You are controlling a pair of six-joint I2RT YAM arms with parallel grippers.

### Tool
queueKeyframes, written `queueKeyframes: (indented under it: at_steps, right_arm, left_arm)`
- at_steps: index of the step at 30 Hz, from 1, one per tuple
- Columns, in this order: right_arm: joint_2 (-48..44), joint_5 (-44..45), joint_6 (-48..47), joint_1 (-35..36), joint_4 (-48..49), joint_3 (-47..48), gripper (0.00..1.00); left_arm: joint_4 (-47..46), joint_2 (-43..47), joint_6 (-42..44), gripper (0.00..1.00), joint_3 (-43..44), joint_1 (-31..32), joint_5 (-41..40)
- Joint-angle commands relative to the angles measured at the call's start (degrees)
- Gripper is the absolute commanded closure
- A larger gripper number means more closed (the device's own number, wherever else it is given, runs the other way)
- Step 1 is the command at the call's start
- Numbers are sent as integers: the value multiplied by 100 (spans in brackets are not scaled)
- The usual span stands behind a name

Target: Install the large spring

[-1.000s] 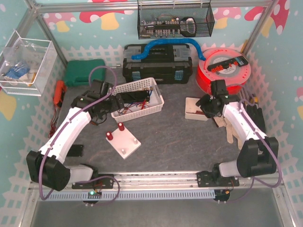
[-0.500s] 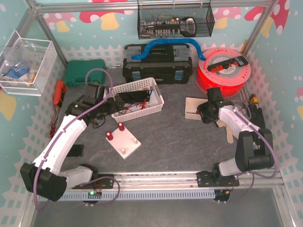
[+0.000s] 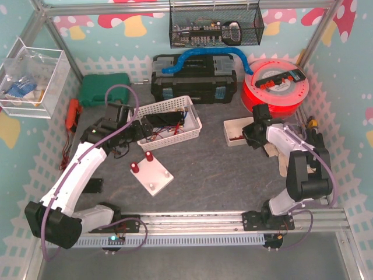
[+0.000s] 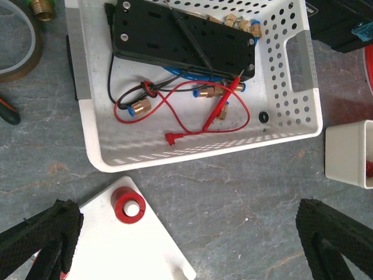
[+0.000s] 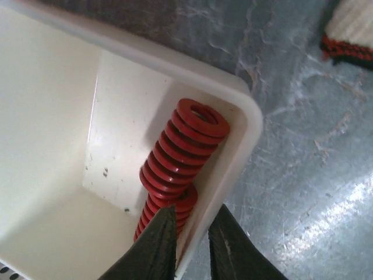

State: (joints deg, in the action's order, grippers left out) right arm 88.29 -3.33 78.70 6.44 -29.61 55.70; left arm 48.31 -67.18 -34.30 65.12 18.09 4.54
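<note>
A large red spring (image 5: 183, 149) leans in the corner of a small white bin (image 5: 239, 146), over a second red spring (image 5: 175, 211). My right gripper (image 5: 192, 224) is shut on the bin's wall, one finger inside by the springs and one outside. In the top view the bin (image 3: 233, 133) sits right of centre with that gripper (image 3: 254, 129) at its right edge. The white peg board (image 3: 152, 172) carries two red springs (image 3: 148, 156) on pegs. My left gripper (image 4: 186, 233) is open and empty above the table beside the board (image 4: 128, 251).
A white basket (image 4: 192, 146) holding a black power strip, wires and brass fittings stands just beyond the board. A black toolbox (image 3: 194, 79), a red cable reel (image 3: 274, 87) and a green case (image 3: 100, 90) line the back. Gloves (image 3: 285, 157) lie at the right.
My right gripper has come down and closed on the bin's wall, and the bin has shifted a little left. My left arm swung slightly left, then held still.
</note>
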Motion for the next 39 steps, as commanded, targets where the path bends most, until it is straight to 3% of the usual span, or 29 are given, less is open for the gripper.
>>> queueKeyframes:
  at_steps: [1,8,17,34,36,39]
  right_arm:
    - [215,319,-667,16,-496,389,82]
    - [728,767,-1903,22,-1045,1101,90]
    - [1375,1358,-3702,18,-1254,1960,92]
    - [1998,1726,-5339,-4,-1599,2836,95]
    - [1999,1728,-5402,-3,-1655,2882,92]
    - [2175,1619,-5422,-10,-1682,2961,79]
  left_arm:
    - [-72,-49,-6,1,-55,11,-80]
    - [-78,-28,-15,1,-86,11,-187]
    - [-81,29,-15,1,-123,11,-237]
    - [-77,4,20,1,-69,11,-313]
    - [-85,3,28,1,-79,11,-299]
    - [-83,12,63,1,-70,8,-316]
